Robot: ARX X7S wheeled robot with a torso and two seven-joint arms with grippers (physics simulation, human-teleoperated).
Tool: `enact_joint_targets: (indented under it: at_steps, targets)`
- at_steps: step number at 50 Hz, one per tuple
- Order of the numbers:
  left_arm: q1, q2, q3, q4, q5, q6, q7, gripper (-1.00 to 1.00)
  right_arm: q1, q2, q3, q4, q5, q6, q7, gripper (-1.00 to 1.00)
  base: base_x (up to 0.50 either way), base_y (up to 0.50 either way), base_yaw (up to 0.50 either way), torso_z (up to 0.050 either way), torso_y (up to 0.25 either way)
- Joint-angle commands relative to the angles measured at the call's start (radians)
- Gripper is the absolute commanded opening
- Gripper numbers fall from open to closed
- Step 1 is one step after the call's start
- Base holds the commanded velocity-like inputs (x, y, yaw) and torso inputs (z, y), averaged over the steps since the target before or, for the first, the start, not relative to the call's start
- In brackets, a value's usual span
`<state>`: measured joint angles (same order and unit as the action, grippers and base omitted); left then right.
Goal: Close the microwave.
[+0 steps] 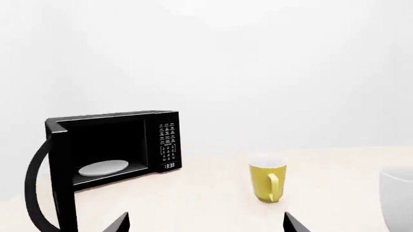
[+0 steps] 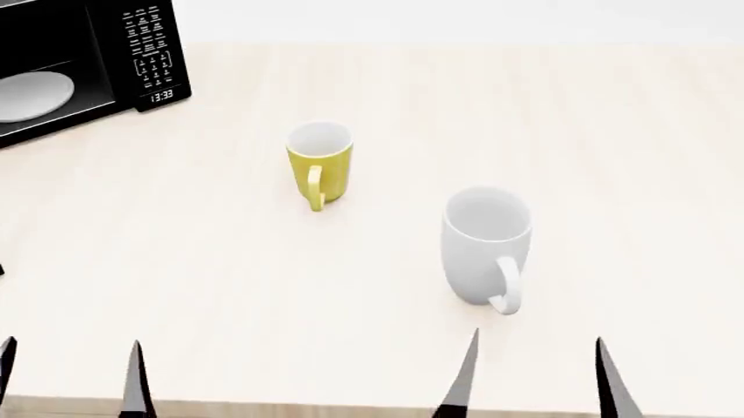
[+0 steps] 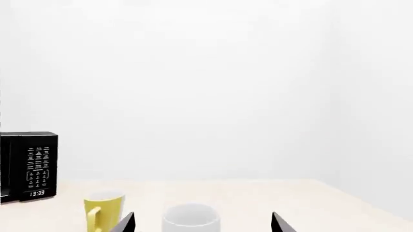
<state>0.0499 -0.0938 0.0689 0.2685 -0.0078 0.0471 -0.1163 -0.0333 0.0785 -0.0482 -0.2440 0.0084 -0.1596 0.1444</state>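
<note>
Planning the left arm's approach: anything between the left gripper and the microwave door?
Nothing visible. The left gripper is open at the near table edge; the microwave sits far left, its door swung open. Both mugs stand to the right, off that path.

Pale table (image 2: 233,287): microwave (image 2: 70,70), yellow mug (image 2: 320,165), white mug (image 2: 486,246)

A: What stands on the pale wooden table (image 2: 233,305)?

B: Two mugs, both upright. A yellow mug (image 2: 319,163) stands farther back, its handle turned toward the near edge.

A: And the other?

B: A white mug (image 2: 485,242), nearer and to the right, also with its handle toward the near edge. The two stand apart. Behind everything is a plain white wall (image 3: 206,87).
</note>
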Motion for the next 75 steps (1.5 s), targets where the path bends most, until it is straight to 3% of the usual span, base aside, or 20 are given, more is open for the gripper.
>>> enact_joint_targets:
  at_steps: [1, 22, 75]
  targets:
    - [0.052, -0.035, -0.018, 0.292, 0.055, 0.048, -0.064, 1.00, -0.031, 0.020, 0.025, -0.218, -0.063, -0.182, 0.073, 1.00, 0.00, 0.00, 0.00, 0.000, 0.000]
    - [0.059, -0.055, -0.006, 0.317, 0.045, 0.063, -0.095, 1.00, -0.044, 0.038, 0.003, -0.232, -0.140, -0.237, 0.134, 1.00, 0.00, 0.01, 0.00, 0.000, 0.000]
    - [0.062, -0.100, 0.035, 0.288, 0.037, 0.092, -0.141, 1.00, -0.052, 0.093, -0.064, -0.208, -0.146, -0.242, 0.178, 1.00, 0.02, 0.50, 0.00, 0.000, 0.000]
